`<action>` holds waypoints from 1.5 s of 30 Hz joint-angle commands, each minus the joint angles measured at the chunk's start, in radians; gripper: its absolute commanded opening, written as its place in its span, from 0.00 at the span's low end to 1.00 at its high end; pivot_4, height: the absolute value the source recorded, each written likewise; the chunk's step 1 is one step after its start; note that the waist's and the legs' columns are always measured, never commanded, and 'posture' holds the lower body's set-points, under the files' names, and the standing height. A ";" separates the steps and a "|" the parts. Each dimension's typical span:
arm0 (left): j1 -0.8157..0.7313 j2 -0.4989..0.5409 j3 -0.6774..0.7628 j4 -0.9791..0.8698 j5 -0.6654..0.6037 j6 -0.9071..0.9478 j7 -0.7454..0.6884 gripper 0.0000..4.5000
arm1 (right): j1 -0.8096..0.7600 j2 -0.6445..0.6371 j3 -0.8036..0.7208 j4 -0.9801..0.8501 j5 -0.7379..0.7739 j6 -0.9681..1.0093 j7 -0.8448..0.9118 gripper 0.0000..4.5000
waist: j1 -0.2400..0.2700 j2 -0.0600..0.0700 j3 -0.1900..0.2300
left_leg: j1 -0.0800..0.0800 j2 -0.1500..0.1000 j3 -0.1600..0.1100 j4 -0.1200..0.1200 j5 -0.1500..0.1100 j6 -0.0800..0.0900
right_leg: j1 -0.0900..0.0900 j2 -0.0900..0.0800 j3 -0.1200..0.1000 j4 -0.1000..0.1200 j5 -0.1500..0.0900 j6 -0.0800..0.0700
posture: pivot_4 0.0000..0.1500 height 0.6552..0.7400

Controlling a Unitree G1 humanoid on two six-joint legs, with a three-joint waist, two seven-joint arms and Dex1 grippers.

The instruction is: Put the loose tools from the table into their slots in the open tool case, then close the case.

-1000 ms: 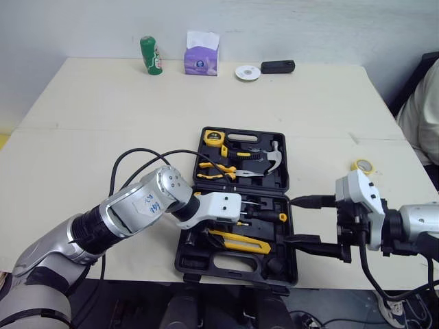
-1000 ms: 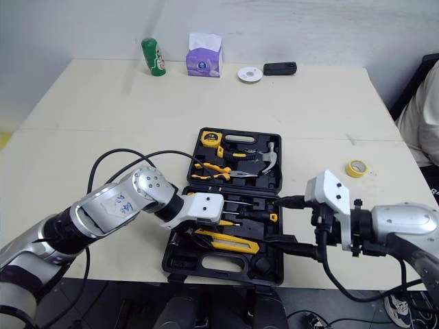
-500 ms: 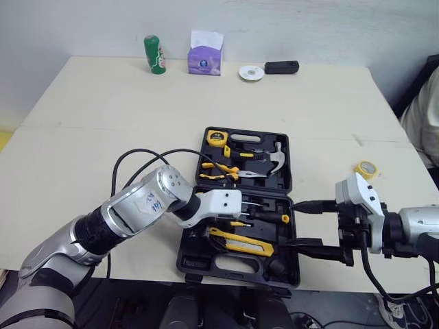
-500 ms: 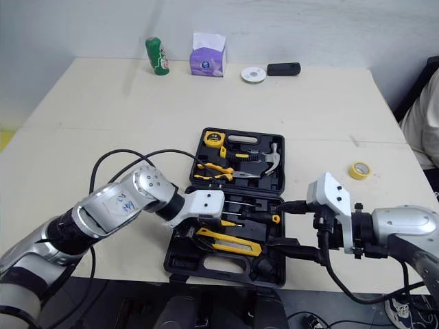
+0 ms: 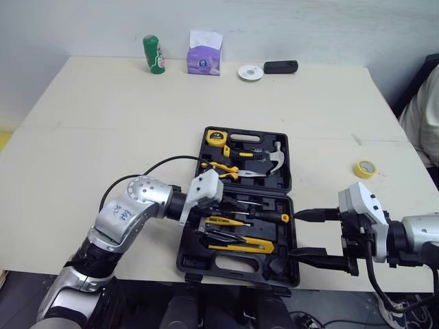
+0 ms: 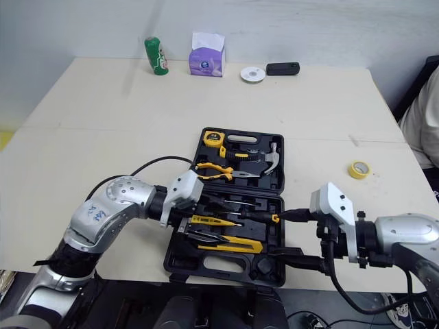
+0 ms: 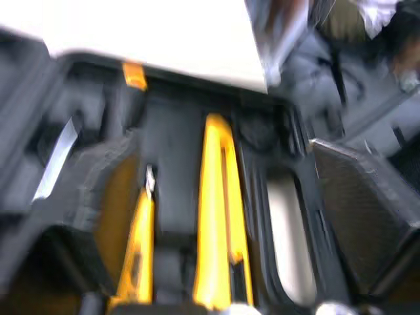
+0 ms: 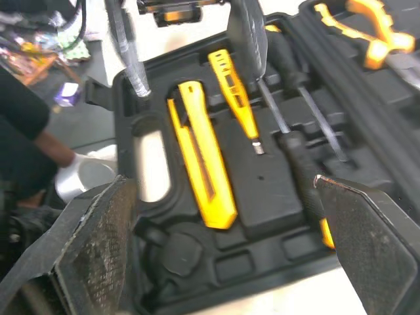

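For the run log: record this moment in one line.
tool case open | left hand open over near half | right hand open beside case | tape roll on table

Person [image 5: 424, 113] cut off; left claw [image 5: 200, 218] hides part of tool case [image 5: 230, 264].

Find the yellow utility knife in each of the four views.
Left eye view: yellow utility knife, near half of the tool case.
Right eye view: same slot.
Left wrist view: the wider yellow bar.
Right wrist view: the broad yellow bar.
Shared landmark: the slim yellow tester lying alongside it.
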 commanded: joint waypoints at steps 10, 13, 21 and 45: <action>0.048 0.023 -0.104 0.155 0.130 -0.263 -0.132 0.01 | -0.041 -0.007 -0.002 0.023 -0.037 -0.051 0.021 1.00 | 0.005 0.001 -0.001 | -0.001 0.000 0.000 -0.001 -0.001 0.000 | 0.000 0.000 -0.001 0.000 0.000 0.000 | 1.00 0.86; 0.037 0.021 -0.124 0.189 0.171 -0.301 -0.130 0.01 | -0.036 0.001 0.002 0.023 -0.046 -0.057 0.019 1.00 | 0.005 0.001 -0.001 | -0.001 0.000 0.001 0.000 -0.001 0.001 | 0.000 0.000 -0.001 0.001 0.001 0.001 | 1.00 0.86; 0.067 0.046 -0.188 0.264 0.308 -0.347 -0.077 0.01 | 0.012 0.007 -0.018 -0.017 -0.020 -0.033 0.000 1.00 | 0.005 0.001 -0.001 | 0.000 0.000 0.001 0.000 -0.002 0.002 | 0.000 -0.001 0.000 -0.003 0.002 0.001 | 1.00 0.86; 0.078 0.163 0.016 0.108 0.005 -0.050 -0.196 0.38 | 0.057 0.054 -0.033 0.001 -0.073 -0.045 -0.090 1.00 | -0.022 0.009 -0.025 | 0.001 0.003 0.001 -0.002 -0.005 0.001 | 0.000 0.001 -0.001 -0.003 0.001 -0.001 | 1.00 0.86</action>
